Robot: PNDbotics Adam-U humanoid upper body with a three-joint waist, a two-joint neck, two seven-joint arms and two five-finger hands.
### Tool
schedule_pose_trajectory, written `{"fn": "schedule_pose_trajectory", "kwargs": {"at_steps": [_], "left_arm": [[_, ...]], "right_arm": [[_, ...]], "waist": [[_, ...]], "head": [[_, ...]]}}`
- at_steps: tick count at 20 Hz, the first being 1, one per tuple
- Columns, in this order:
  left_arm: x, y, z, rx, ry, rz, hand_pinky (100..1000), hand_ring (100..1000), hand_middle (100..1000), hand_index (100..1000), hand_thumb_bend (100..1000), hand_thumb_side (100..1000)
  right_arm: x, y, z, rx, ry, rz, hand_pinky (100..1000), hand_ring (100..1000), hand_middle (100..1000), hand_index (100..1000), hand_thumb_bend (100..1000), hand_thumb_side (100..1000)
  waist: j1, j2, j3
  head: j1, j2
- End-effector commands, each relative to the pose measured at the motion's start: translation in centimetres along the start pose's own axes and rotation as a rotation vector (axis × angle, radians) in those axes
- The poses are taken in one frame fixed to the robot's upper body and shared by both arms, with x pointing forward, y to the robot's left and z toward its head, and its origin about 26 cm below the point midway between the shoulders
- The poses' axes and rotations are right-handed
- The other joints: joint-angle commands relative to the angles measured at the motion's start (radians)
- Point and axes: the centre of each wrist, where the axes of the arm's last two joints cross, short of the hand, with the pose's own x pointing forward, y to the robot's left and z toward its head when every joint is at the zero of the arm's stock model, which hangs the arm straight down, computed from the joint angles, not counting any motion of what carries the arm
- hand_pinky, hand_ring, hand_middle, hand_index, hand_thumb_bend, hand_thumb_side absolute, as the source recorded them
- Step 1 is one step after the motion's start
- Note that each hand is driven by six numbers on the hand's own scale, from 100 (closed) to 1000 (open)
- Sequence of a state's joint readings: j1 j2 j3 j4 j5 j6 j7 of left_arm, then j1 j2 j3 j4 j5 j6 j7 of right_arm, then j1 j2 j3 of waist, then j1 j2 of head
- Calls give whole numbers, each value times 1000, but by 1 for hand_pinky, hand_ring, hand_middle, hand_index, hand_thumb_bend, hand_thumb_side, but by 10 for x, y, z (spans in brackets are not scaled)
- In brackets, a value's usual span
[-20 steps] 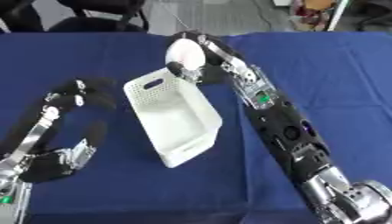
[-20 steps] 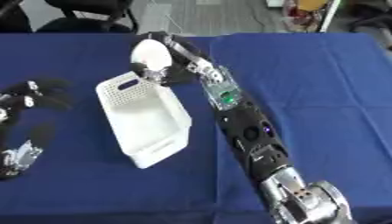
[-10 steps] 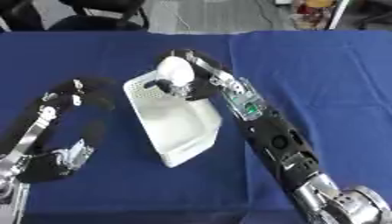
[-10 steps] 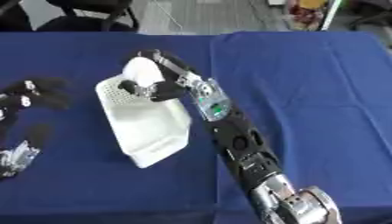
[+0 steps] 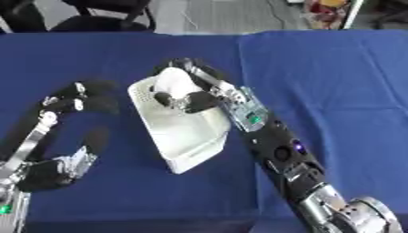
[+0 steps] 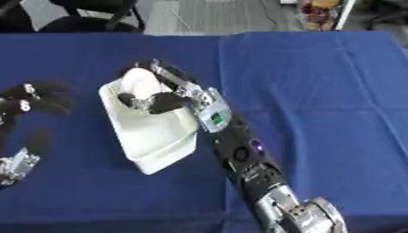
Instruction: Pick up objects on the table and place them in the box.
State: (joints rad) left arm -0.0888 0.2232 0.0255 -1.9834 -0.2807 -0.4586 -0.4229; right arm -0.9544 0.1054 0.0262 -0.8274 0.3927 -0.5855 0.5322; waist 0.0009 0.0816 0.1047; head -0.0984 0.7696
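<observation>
A blue-clothed surface (image 5: 334,68) fills the view, grey floor and chair legs beyond. One white box (image 5: 187,136) lies on it. The right robot hand (image 5: 187,93) grips one white object (image 5: 171,79) over the box. The left robot hand (image 5: 76,98) rests relaxed at left.

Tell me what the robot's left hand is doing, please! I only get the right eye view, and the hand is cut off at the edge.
Observer: The left eye view shows the whole left hand. It sits over the blue cloth, left of the white box, with its fingers relaxed and holding nothing.
Operator: Where does its arm go?
Observer: The left arm slants from the hand down to the lower left corner, and only a short part of it shows there.
Operator: Is there more table past that hand?
Observer: Yes, a strip of blue cloth shows on the hand's left, out to the picture's edge.
</observation>
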Motion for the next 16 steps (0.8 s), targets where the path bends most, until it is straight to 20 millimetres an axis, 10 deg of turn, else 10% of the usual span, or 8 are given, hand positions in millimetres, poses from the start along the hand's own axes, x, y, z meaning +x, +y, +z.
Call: {"fn": "schedule_pose_trajectory", "kwargs": {"at_steps": [1, 5, 16], "left_arm": [[4, 4, -4, 0, -22, -12, 642, 664, 831, 706, 196, 731], [4, 4, -4, -3, -19, -11, 642, 664, 832, 705, 195, 731], [4, 4, -4, -4, -21, -10, 643, 664, 832, 705, 195, 731]], "right_arm": [[21, -18, -13, 296, -297, 294, 275, 528, 667, 794, 157, 290], [45, -34, -23, 295, -349, 392, 554, 685, 809, 843, 232, 365], [59, -37, -29, 317, -356, 471, 610, 712, 836, 869, 240, 374]], "waist": [[3, -12, 2], [2, -15, 3], [2, -14, 5]], "head": [[-16, 0], [-17, 0], [-19, 0]]}}
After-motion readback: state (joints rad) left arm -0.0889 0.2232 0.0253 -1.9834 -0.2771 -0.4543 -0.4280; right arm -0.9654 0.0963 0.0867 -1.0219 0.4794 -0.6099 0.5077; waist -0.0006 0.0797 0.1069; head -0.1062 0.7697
